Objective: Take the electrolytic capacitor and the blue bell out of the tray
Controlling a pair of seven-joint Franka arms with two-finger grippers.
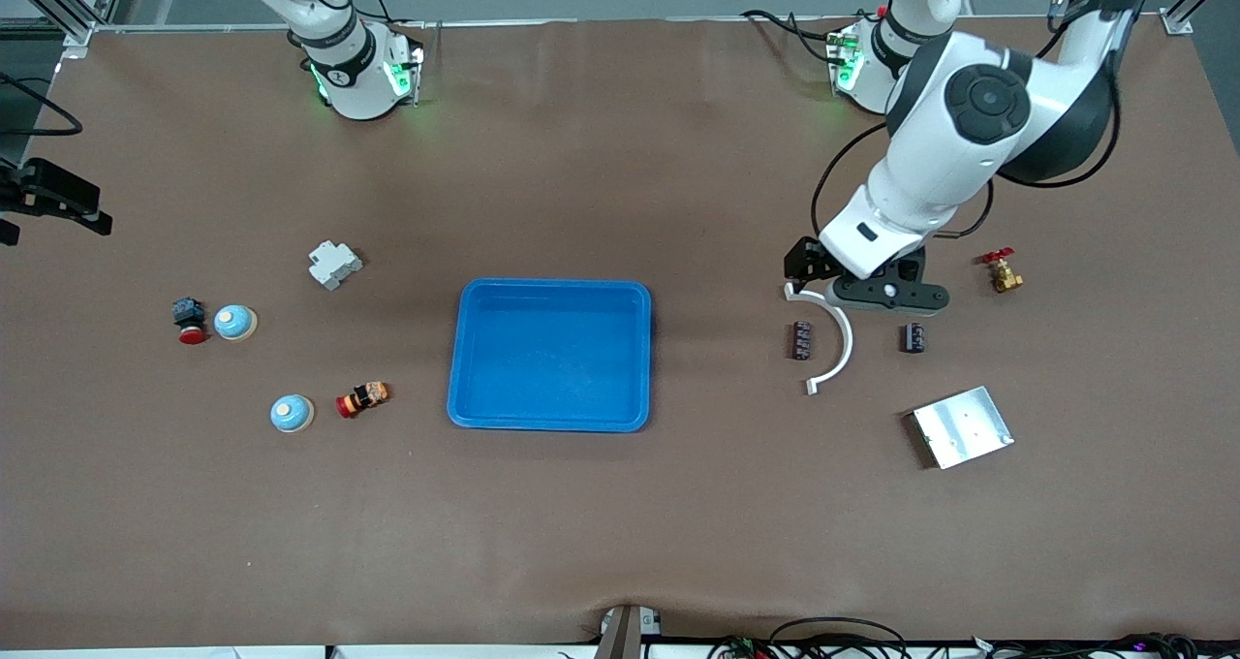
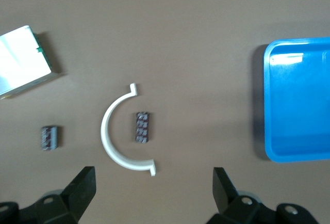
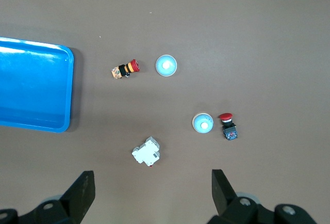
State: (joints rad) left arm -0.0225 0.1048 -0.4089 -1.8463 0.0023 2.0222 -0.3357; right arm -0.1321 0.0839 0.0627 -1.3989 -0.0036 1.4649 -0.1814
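Two bells sit toward the right arm's end of the table. The right gripper hangs high above them, fingers wide apart and empty. The blue tray lies mid-table. The left gripper hovers over a white curved piece between two capacitors, wide apart, empty.

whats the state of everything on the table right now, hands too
blue tray: empty
two capacitors: lying on table, untouched
two bells: sitting on table, untouched
left hand: open, over the white curved piece
right hand: open, over the white breaker
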